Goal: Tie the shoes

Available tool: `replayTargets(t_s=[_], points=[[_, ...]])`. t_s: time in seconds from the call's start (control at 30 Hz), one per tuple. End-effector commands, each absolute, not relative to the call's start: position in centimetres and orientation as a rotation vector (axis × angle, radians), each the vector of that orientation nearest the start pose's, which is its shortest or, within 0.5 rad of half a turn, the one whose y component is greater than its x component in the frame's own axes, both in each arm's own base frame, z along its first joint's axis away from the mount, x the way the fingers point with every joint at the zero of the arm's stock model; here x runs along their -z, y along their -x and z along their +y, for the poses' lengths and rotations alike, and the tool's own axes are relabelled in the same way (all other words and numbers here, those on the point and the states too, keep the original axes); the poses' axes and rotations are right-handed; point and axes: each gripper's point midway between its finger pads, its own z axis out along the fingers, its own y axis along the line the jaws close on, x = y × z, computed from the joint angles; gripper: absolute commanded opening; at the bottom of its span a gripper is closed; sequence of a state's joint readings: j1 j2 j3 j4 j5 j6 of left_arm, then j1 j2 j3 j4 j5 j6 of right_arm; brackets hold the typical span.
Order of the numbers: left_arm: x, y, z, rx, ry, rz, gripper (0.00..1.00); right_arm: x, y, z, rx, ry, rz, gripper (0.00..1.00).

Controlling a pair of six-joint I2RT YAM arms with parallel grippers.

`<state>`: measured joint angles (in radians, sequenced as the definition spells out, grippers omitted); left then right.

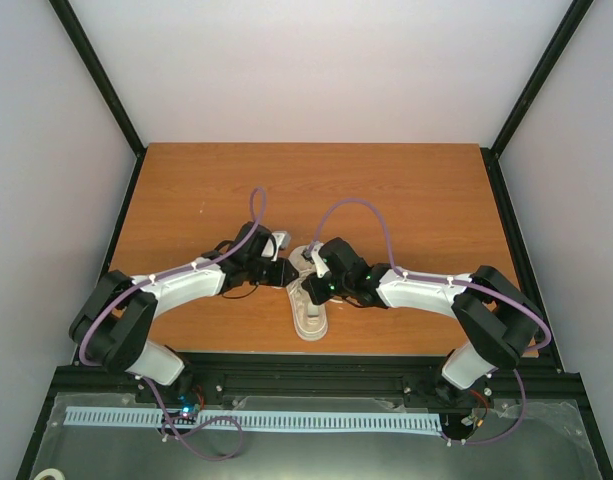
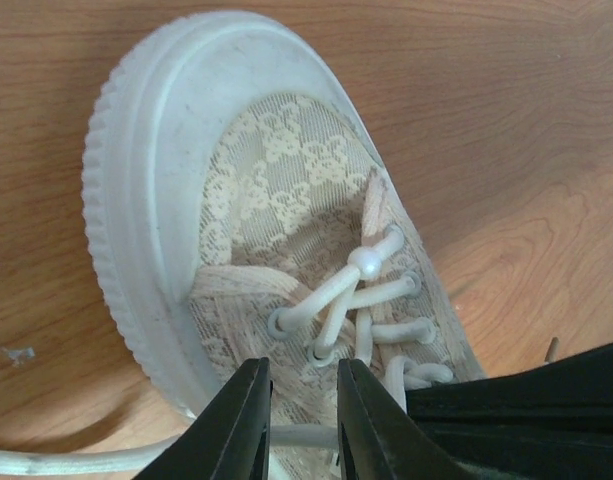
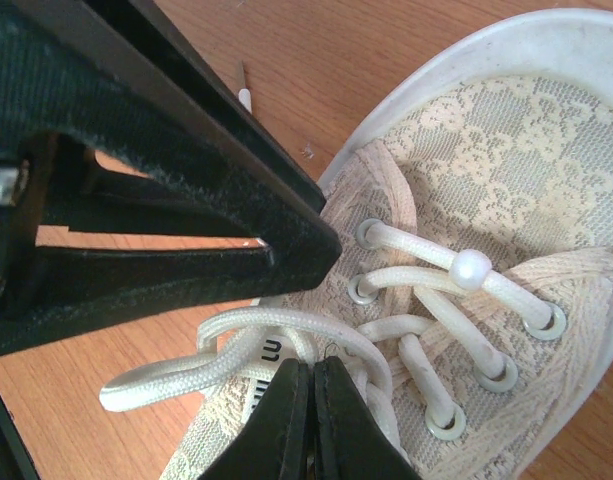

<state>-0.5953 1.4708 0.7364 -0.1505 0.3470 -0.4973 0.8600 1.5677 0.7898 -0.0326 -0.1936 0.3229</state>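
Surface: brown wood-grain worktop with black frame rails at the edges and plain pale walls on three sides.

Count: 1 shoe, 2 arms (left arm, right arm), 2 tools, 2 purple cables, and 1 white bead on the laces.

The shoe sat upright on its sole near front-centre of the worktop, between the arms. Both tools were over its laced part. It had a cream lace-pattern upper and a pale rubber toe cap.

Left tool: jaws stood slightly apart. One lace crossed the gap near the tips; couldn't tell whether it touched.

Right tool: fingers were pressed together, tips down among the laces. Couldn't tell whether a strand was pinched.
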Motion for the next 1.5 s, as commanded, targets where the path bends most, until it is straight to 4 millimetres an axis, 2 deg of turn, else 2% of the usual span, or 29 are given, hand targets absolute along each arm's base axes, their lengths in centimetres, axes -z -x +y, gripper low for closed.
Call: replayTargets(t_s=[0.0,0.37,1.1,1.3,1.47], points=[[-7.7,-26.6,-26.1,0.954,-0.364,2.547,0.22,-7.5,-24.1,32.3,-0.731,0.733,2.379,0.03],[-9.2,-25.9,-26.9,1.053,-0.426,2.461,0.22,-7.4,-24.1,32.3,-0.728,0.727,2.382,0.03],[-8.9,-23.9,-27.9,1.242,-0.447,2.435,0.24,-7.7,-24.1,32.3,-0.741,0.717,2.377,0.03],[-9.0,-23.3,-27.9,1.272,-0.445,2.435,0.30,-7.8,-24.1,32.3,-0.745,0.714,2.375,0.03],[-8.9,-22.9,-28.1,1.330,-0.432,2.433,0.31,-7.9,-24.1,32.4,-0.747,0.712,2.373,0.03]])
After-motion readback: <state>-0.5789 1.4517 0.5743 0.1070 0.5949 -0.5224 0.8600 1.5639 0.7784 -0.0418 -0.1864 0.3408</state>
